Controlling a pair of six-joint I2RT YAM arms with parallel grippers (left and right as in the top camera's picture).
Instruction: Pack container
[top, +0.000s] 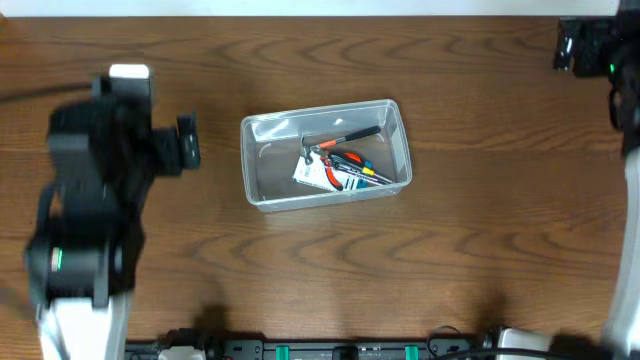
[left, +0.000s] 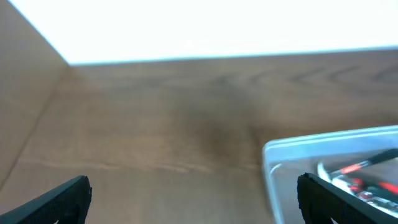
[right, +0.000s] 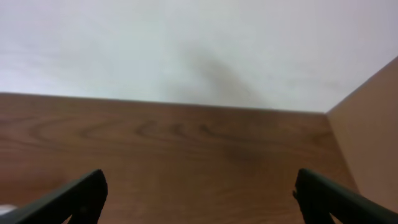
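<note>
Container: the clear plastic container (top: 262, 190) stands upright on the brown wooden table (top: 480, 250), near the middle of the overhead view, long side running from 9 to 3 o'clock

Contents: a hammer (top: 350, 134) with a black and orange handle lies along the far side; red-handled pliers (top: 332, 157) lie just beside it towards 6 o'clock; a white card (top: 309, 176) and a few slim tools with coloured tips, too small to name, lie by the pliers; all are gathered from about the middle towards 3 o'clock, with only the 9 o'clock end bare

Left gripper: the left gripper (left: 194, 186) sits at 9 o'clock of the container, near it but apart

Left jaws: wide apart and holding nothing; its fingers (left: 65, 198) show only as dark tips at the two lower corners of the left wrist view, with bare wood between them

Left wrist view: a corner of the container appears at 4 o'clock, red and black tool handles blurred inside it

Left arm: the left arm (top: 85, 210) is smeared in the overhead view, so its outline is unclear

Right gripper: the right gripper (right: 200, 183) hangs over bare wood, facing a white wall (right: 186, 43)

Right jaws: spread wide and empty; its fingers (right: 333, 199) show at the lower corners

Right arm: the right arm (top: 590, 45) sits at 2 o'clock of the container, well apart, at the table's far corner
</note>
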